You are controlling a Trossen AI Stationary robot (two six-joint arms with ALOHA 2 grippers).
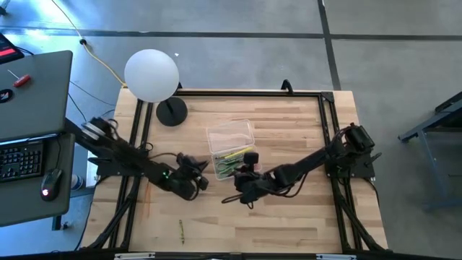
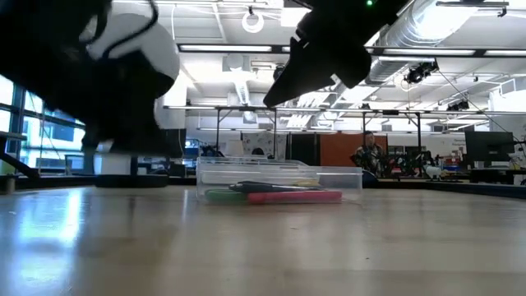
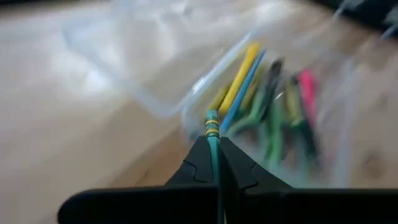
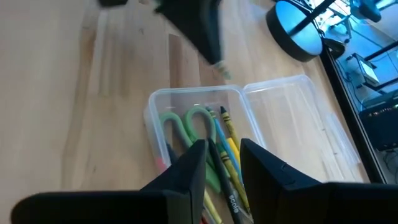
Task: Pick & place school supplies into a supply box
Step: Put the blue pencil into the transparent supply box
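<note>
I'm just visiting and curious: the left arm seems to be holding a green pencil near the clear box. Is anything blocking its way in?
Nothing visible blocks it. The left gripper is shut on the green pencil, and the supply box lies open just ahead. The right gripper hangs open over it, though.

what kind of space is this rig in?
Likely an open lab or workshop: exposed ceiling ducts, rows of workbenches with monitors behind the table, and a desk with a keyboard beside it.
</note>
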